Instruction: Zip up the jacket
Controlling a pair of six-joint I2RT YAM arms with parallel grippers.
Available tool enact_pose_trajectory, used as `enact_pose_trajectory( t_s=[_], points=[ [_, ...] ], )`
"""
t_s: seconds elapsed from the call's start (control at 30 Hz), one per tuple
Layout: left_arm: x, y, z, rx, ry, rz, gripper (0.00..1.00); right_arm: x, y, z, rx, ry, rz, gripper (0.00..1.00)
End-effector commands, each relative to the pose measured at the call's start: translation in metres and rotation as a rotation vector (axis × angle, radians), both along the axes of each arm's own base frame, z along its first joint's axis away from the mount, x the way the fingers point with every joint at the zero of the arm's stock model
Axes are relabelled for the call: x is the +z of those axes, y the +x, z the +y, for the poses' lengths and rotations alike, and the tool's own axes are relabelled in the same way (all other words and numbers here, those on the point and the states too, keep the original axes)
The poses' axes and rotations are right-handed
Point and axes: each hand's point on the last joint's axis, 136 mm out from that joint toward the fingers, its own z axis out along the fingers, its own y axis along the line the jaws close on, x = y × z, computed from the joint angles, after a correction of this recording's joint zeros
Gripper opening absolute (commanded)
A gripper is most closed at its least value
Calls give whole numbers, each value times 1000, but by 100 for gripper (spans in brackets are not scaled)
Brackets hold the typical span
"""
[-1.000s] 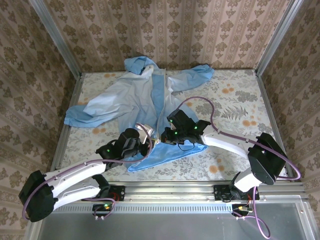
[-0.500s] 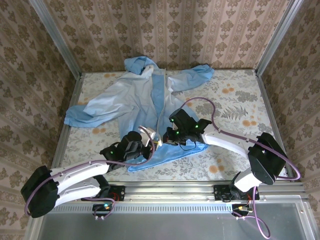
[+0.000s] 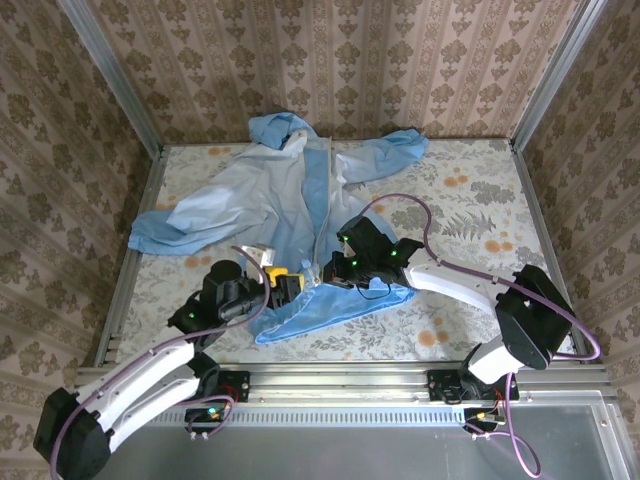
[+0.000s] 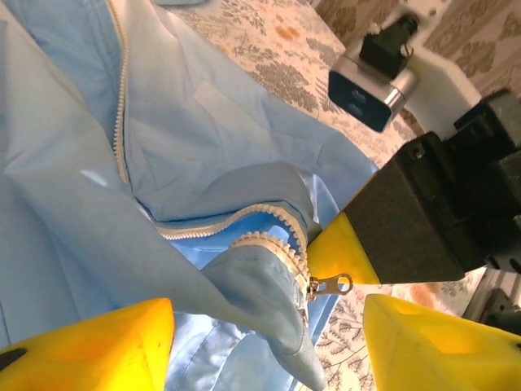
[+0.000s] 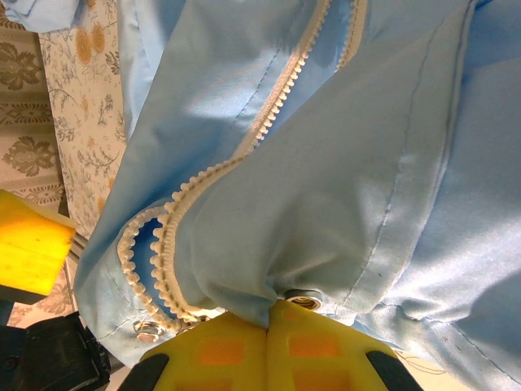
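Jacket (image 3: 270, 200), light blue, lying front-up on the table (image 3: 480, 200), with its hood (image 3: 278, 130) at the far end of the zipper (image 3: 322, 210). The zipper runs down the front toward the arms. Its teeth stand apart along most of their length, so the closing is judged barely begun.

The cloth is thin, with a slight sheen, and it bunches into soft folds at the zipper's near end. It should therefore be light, limp and rather slippery, and likely to ride up with the slider unless it is held taut. The best hold is judged to be the small metal pull tab (image 4: 330, 285) at the zipper's near end, with the hem pinned just below it.

Right gripper (image 5: 269, 330): its fingers are pressed together on a pinch of hem at the near end of the zipper, just beside the pull tab and a metal snap (image 5: 303, 300).

Left gripper (image 3: 282, 280): its fingers (image 4: 89, 346) are spread wide and hold nothing. It sits on the left of the zipper's near end, facing the pull tab and near it but not touching.
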Motion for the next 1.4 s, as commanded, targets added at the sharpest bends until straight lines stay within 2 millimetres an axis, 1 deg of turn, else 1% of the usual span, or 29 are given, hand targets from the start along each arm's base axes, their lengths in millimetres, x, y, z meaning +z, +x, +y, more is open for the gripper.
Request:
enact_pose_trajectory(
  t_s=[0.0, 0.17, 0.27, 0.4, 0.53, 0.77, 0.83, 0.87, 0.93, 0.97, 1.1, 1.27, 1.37],
  points=[
    [-4, -10, -2, -18, -107, 131, 63, -1, 2, -1, -16, 7, 3, 0],
    [-10, -13, -9, -26, -195, 216, 64, 0, 1, -2, -18, 5, 0, 0],
    [-10, -16, -17, -45, -242, 251, 64, 0, 1, -3, -19, 4, -3, 0],
    [-15, -22, -24, -57, -221, 260, 64, 0, 2, -2, -22, 7, -5, 0],
    [-19, -22, -29, -58, -212, 257, 60, 1, 2, -1, -19, 10, -8, 0],
    [-23, -15, -36, -69, -210, 249, 44, 2, 1, -2, -19, 12, -10, 0],
    [-23, -14, -39, -76, -211, 246, 36, 3, 0, -2, -18, 15, -12, 0],
    [-25, -13, -40, -76, -206, 248, 28, 3, -1, -3, -15, 14, -12, 0],
    [-27, -11, -39, -71, -198, 249, 8, 4, -2, -3, -8, 15, -17, 0],
    [-29, -9, -38, -62, -195, 249, 0, 4, -3, -3, 2, 17, -22, 0],
    [-46, -6, -32, -32, -138, 295, 0, 3, -8, -2, 53, 21, -21, 1],
    [-72, -14, -38, -80, -111, 365, 0, -5, -16, -2, 120, 36, 25, 0],
    [-73, -17, -44, -122, -140, 363, 0, -8, -19, -2, 135, 45, 45, 0]
  ],
)
